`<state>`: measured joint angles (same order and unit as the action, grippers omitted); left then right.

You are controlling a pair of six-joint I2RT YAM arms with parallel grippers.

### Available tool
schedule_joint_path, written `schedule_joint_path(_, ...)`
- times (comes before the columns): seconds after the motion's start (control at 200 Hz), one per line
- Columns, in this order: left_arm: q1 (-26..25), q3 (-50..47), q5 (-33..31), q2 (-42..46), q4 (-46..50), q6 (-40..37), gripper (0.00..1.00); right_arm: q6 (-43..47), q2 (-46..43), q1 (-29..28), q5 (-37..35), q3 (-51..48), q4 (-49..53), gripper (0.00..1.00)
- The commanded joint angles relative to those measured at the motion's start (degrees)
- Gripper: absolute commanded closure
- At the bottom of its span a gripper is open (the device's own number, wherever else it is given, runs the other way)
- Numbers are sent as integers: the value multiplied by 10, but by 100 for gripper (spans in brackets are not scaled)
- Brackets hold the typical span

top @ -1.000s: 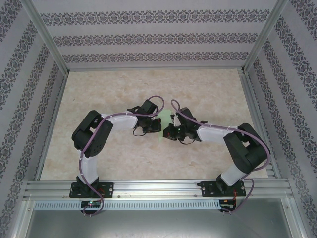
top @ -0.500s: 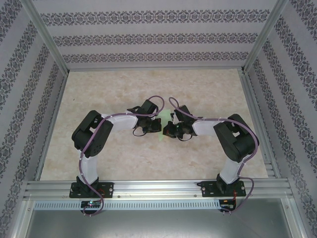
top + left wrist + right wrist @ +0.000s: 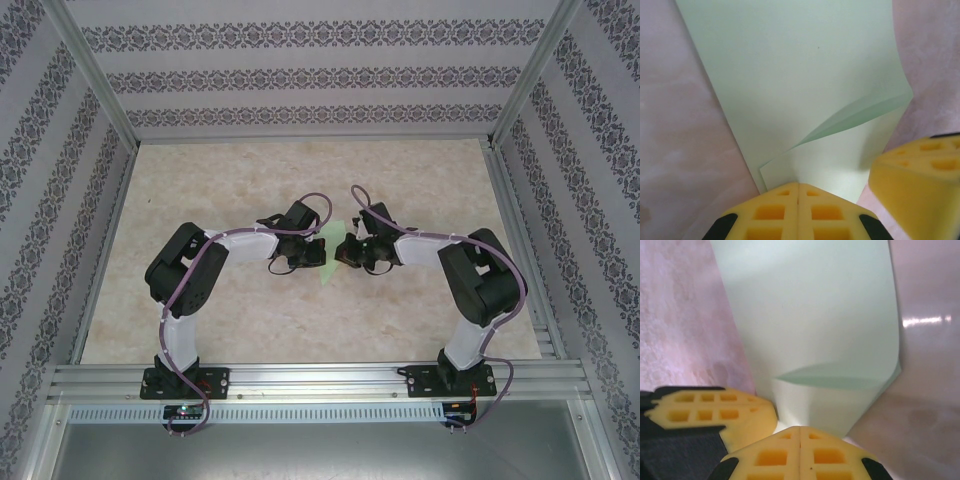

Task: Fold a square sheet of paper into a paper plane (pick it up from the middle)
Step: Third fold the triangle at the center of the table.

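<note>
Right arm (image 3: 470,270) has shifted toward the far wall. Both end effectors, left (image 3: 798,192) and right (image 3: 799,437), are closed, tips on the folded paper (image 3: 790,75) mid-tabletop (image 3: 250,180). Its flap (image 3: 860,112) springs up; sliding tips could skew the crease.

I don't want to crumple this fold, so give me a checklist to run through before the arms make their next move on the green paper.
1. The left gripper is shut: ok.
2. The right gripper is shut: ok.
3. The square sheet of paper lies between both grippers, mid-way across the table: ok.
4. Fold pressed flat: not ok; the upper layer bows up off the lower one.
5. Paper actually pinched by either gripper: cannot tell; its edge meets the fingertips.
6. Clearance between the two grippers: cannot tell; they sit very close together.
</note>
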<state>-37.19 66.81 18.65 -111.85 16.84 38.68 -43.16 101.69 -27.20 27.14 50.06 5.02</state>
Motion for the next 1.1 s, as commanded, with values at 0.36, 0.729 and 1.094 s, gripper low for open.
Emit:
schedule_joint_path(0.36,-2,-9,-49,-13,86,-15,100,3,7,24,-21,25,1,100)
schedule_joint_path(0.729,-2,-13,-47,-12,87,-17,100,7,49,42,-32,36,5,100)
schedule_joint_path(1.094,-2,-15,-52,-10,94,-25,100,19,53,58,-65,47,20,100)
